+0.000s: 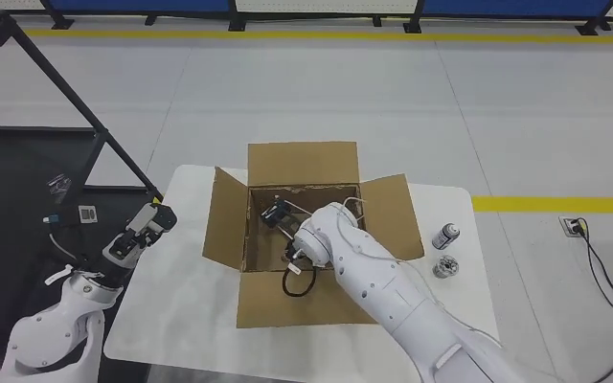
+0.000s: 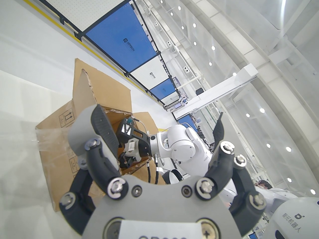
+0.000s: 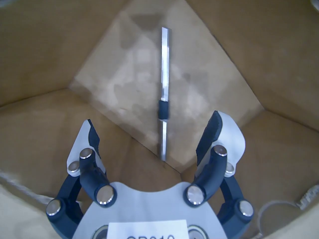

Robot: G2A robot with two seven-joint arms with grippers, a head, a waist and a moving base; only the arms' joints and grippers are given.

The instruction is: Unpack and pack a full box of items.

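Silver strip (image 3: 165, 75) with a black band (image 3: 163, 110) lies flat on the box (image 3: 44, 40) floor, just ahead of and between the spread fingers of the right gripper (image 3: 152, 119), so drop straight and pinch across the band, though its thickness is hard to judge, while the left gripper (image 2: 159, 113) hangs spread outside the box.

Open cardboard box (image 1: 287, 297), flaps splayed; slim metal bar (image 3: 165, 70) flat on its floor

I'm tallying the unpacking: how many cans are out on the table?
2. Both are on the table, right of the box: the far can lies farther from the robot, the near can just closer. The box flaps could hide more.
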